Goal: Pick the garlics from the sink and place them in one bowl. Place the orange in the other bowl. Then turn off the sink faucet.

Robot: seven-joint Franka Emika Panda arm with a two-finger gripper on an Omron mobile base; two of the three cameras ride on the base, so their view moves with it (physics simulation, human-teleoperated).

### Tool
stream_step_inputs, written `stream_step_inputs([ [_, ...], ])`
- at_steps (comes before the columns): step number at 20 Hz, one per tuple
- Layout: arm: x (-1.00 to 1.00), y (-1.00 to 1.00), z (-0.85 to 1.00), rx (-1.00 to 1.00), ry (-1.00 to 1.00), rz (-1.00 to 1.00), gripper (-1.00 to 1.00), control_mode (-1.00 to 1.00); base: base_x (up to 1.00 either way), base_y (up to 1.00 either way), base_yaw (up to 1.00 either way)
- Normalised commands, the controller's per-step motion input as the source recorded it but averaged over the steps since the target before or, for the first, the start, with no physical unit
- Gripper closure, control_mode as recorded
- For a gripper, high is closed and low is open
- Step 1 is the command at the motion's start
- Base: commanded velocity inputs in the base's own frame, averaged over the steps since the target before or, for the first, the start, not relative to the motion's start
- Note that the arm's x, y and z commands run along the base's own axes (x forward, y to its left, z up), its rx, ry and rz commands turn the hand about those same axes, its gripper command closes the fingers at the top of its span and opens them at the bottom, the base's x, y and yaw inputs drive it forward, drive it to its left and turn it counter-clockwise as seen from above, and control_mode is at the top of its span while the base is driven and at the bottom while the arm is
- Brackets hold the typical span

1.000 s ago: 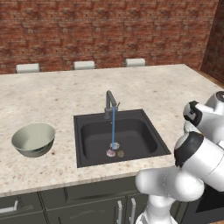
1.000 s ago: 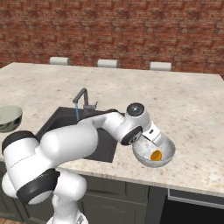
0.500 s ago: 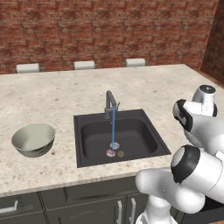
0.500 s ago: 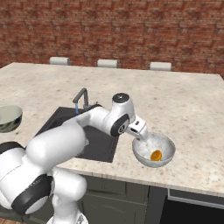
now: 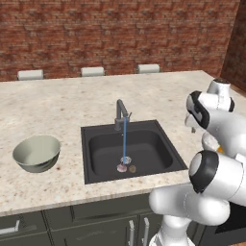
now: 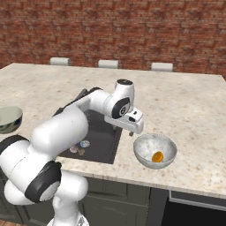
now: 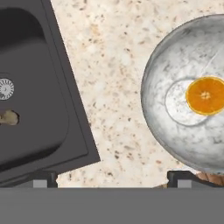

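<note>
The orange (image 6: pixel 157 156) lies inside the mottled whitish bowl (image 6: pixel 145 159) on the counter right of the sink (image 6: pixel 106 150); in the hand view the orange (image 7: pixel 205 95) rests on that bowl's (image 7: pixel 151 94) floor. My gripper (image 6: pixel 126 130) hovers open and empty over the counter strip between bowl and sink, fingertips (image 7: pixel 43 178) spread wide. Two garlics, one pinkish (image 5: pixel 121 168) and one brown (image 5: pixel 132 168), sit by the drain in the sink (image 5: pixel 96 158). The brown garlic (image 7: pixel 8 117) shows beside the drain ring (image 7: pixel 5 89). The faucet (image 5: pixel 120 113) pours a blue stream. The plain green-grey bowl (image 5: pixel 36 153) stands left of the sink.
A brick wall with three white chair backs before it backs the speckled counter (image 5: pixel 72 105). My own arm (image 5: pixel 216 144) rises at the counter's right end. Dark cabinet fronts (image 5: pixel 72 226) run below the front edge.
My open gripper has pulled away from the mottled bowl, leftward toward the sink. The orange stays in the bowl; the garlics and the water stream are unchanged.
</note>
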Motion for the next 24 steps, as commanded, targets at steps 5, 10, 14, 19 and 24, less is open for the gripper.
stream_step_inputs([
  [5,0.0,0.84,-0.05,0.0,0.1,0.0,-1.0,-1.0,0.0,0.0,0.0],
  [10,0.0,0.89,-0.21,0.0,0.0,0.0,-1.0,-1.0,0.0,0.0,0.0],
  [14,-0.05,0.85,-0.25,0.0,-0.09,0.0,-1.0,-1.0,0.0,0.0,0.0],
  [19,-0.03,0.83,-0.16,-0.02,-0.08,0.0,-1.0,-1.0,0.0,0.0,0.0],
  [24,0.0,0.77,-0.2,-0.06,-0.02,0.0,-1.0,-1.0,0.0,0.0,0.0],
])
